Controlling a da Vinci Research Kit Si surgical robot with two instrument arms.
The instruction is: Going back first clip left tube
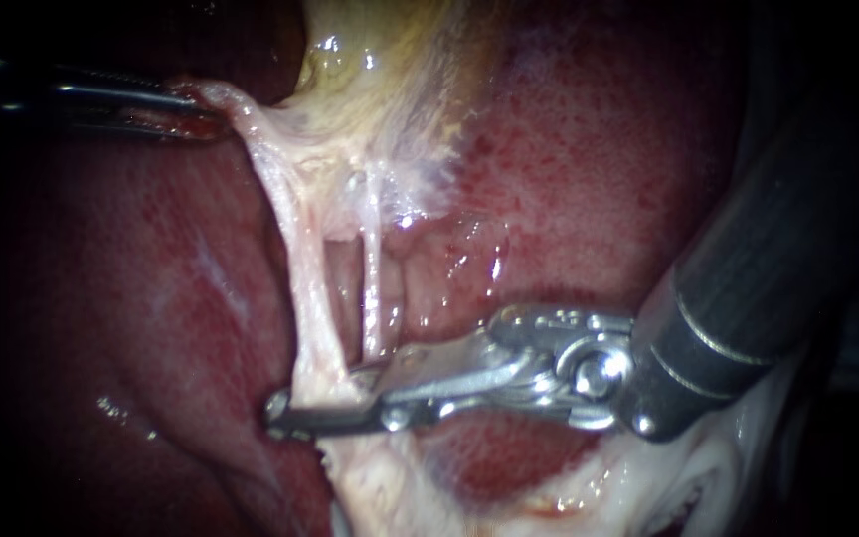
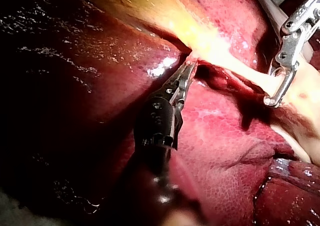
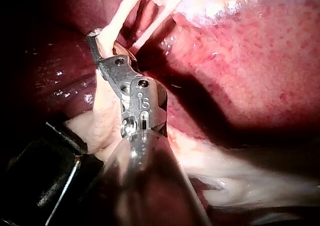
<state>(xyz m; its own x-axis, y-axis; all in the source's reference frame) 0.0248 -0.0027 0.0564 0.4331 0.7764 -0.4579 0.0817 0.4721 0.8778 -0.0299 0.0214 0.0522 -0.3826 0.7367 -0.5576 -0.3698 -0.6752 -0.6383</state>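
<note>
left instrument (image 1: 191, 102): jaws pinched on the pale tissue (image 1: 251, 129) below the gallbladder (image 1: 390, 60), drawing it sideways and taut.
right instrument (image 1: 315, 403): jaws straddle the low end of the left tube (image 1: 310, 298) and press on it from both sides.
left tube: stretched from the gallbladder down to the jaws. the thinner right tube (image 1: 372, 288) runs just beside it, with a narrow window between them.
clip: none can be made out. if one is on the tube, the jaws cover it.
step: by my reading, the right instrument has not yet backed off the left tube.
risk, tearing: if the jaws pull back while closed, they would drag the taut tube and could rip it.
risk, clip: a jaw that catches on the way out could shift or strip a clip.
risk, neighbour: the right tube lies close to the upper jaw, so a sideways exit could snag it.
risk, slack: if the left hold slips, the tube goes limp and falls against the jaws.
risk, liver (image 1: 599, 149): the lower jaw tip lies close to it, and a dip could scrape the surface.
hidden: the tube's part inside the jaws, and the upper jaw's tip behind the tube.
cut off: both shafts run into the dark edges.
hard to tell: where the left tube ends in the white tissue (image 1: 380, 487) below.
</note>
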